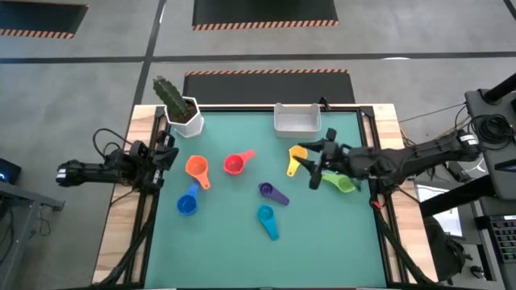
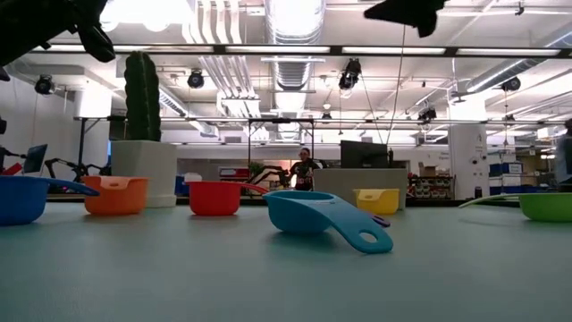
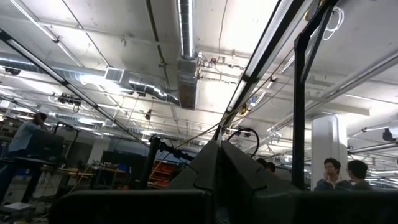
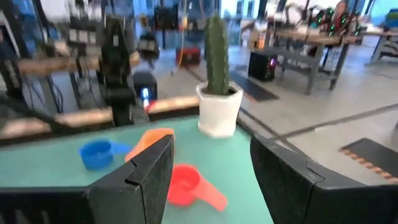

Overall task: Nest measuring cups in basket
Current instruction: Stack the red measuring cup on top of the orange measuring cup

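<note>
The left end effector [image 1: 168, 155] sat pinched shut at the counter's [image 1: 242, 242] left edge, apparently parked clear of the work. Beside it stood a potted cactus [image 1: 179, 107], seemingly a decoy. None of the seven measuring cups had reached the white basket [image 1: 297, 119], which waited at the far edge of the teal mat. Left to right they lay scattered and apart: the blue cup [image 1: 187, 205], the orange cup [image 1: 197, 167], the red cup [image 1: 235, 164], the purple cup [image 1: 270, 192], the teal cup [image 1: 266, 216], the yellow cup [image 1: 295, 158] and the green cup [image 1: 342, 183]. The right end effector [image 1: 314, 163], fingers partly open and holding nothing, hung above the mat between the yellow and green cups, near the basket, likely lining up a first pick.
</note>
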